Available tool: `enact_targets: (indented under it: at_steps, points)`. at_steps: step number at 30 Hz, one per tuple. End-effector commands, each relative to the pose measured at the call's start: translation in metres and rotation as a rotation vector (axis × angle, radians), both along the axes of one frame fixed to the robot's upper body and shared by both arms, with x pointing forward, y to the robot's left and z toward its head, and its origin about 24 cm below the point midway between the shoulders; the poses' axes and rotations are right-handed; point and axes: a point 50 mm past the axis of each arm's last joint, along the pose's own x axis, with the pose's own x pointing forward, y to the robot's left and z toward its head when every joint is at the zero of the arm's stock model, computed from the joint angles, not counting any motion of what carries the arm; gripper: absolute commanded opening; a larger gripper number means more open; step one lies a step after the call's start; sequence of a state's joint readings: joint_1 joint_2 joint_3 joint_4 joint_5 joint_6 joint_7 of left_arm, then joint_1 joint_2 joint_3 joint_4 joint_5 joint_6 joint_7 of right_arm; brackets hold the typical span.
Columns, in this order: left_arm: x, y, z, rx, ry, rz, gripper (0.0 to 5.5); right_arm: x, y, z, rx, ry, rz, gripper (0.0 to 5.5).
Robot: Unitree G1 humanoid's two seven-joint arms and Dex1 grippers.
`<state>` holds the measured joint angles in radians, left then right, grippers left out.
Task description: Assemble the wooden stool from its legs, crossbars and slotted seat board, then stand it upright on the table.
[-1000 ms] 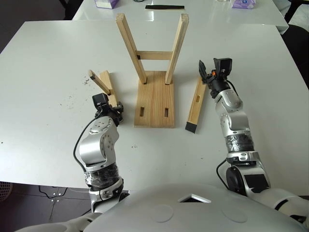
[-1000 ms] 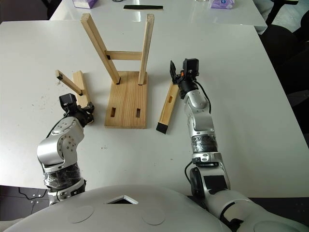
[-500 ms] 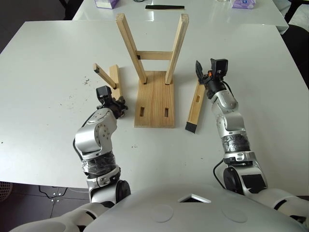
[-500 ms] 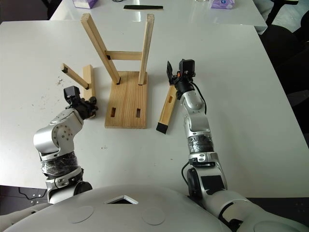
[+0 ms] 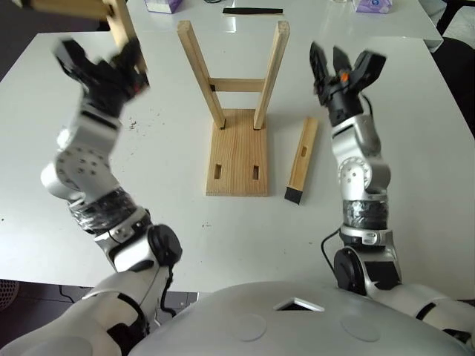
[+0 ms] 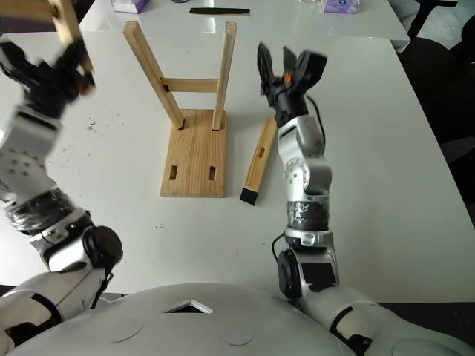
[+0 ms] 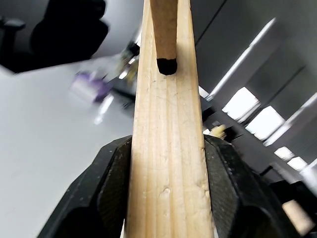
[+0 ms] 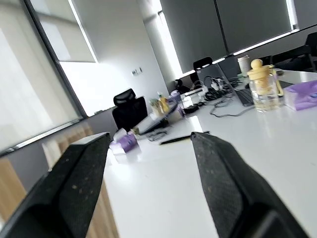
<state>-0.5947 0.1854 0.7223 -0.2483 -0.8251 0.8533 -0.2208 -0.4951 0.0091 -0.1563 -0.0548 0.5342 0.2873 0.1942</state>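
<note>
The slotted seat board [image 5: 239,152] lies flat mid-table. Two legs [image 5: 200,74] [image 5: 272,74] joined by a crossbar [image 5: 237,84] stand in its far slots, leaning away. A loose leg [image 5: 300,159] with a dark end lies just right of the board. High above the table's far left, my left gripper [image 5: 110,68] is shut on another wooden leg [image 7: 168,129] that has a crossbar stub [image 7: 164,29] fixed to it. My right gripper [image 5: 346,65] hangs open in the air above the loose leg's far end, its fingers [image 8: 79,188] spread with nothing between them.
Dark crumbs [image 5: 133,126] dot the white table [image 5: 415,148] left of the board. On a second table behind lie two purple tissue packs [image 5: 163,6] [image 5: 375,6] and a black strip [image 5: 252,11]. Only a thin seam separates the two tables.
My left arm has lifted its leg with the crossbar stub off the table, high toward the far left. My right gripper has risen from beside the loose leg, still open.
</note>
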Motion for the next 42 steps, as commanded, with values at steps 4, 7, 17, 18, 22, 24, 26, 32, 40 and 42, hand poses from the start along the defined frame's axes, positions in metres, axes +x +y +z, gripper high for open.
enact_targets:
  at_steps: [4, 7, 17, 18, 22, 24, 26, 32, 40, 42]
  points:
    - [-0.032, -0.053, 0.069, 0.075, -0.557, -0.510, 2.03, -0.014, 0.018, 0.109, 0.002, -0.331, 0.457, 3.01]
    - [-0.037, -0.063, 0.070, 0.136, -0.599, -0.650, 2.03, -0.028, 0.017, 0.133, -0.019, -0.411, 0.671, 3.01]
    - [-0.045, -0.074, 0.033, 0.316, -0.466, -0.876, 2.03, -0.048, 0.003, 0.139, -0.153, -0.408, 1.031, 3.19]
    - [-0.046, -0.075, 0.032, 0.330, -0.464, -0.892, 2.03, -0.048, 0.003, 0.139, -0.160, -0.409, 1.038, 3.26]
    - [-0.047, -0.078, 0.028, 0.373, -0.467, -0.934, 2.03, -0.046, 0.005, 0.136, -0.182, -0.395, 1.049, 3.86]
    - [-0.046, -0.079, 0.023, 0.409, -0.457, -0.945, 2.03, -0.046, 0.006, 0.135, -0.184, -0.386, 1.069, 4.06]
    - [-0.044, -0.078, 0.018, 0.432, -0.443, -0.951, 2.03, -0.048, 0.007, 0.136, -0.187, -0.386, 1.089, 4.06]
    - [-0.043, -0.078, 0.008, 0.478, -0.416, -0.973, 2.03, -0.052, 0.012, 0.135, -0.211, -0.379, 1.139, 4.06]
    - [-0.044, -0.080, 0.004, 0.501, -0.409, -0.995, 2.03, -0.054, 0.016, 0.128, -0.239, -0.364, 1.162, 3.32]
    - [-0.044, -0.080, 0.003, 0.505, -0.408, -1.001, 2.03, -0.055, 0.016, 0.127, -0.239, -0.363, 1.166, 3.01]
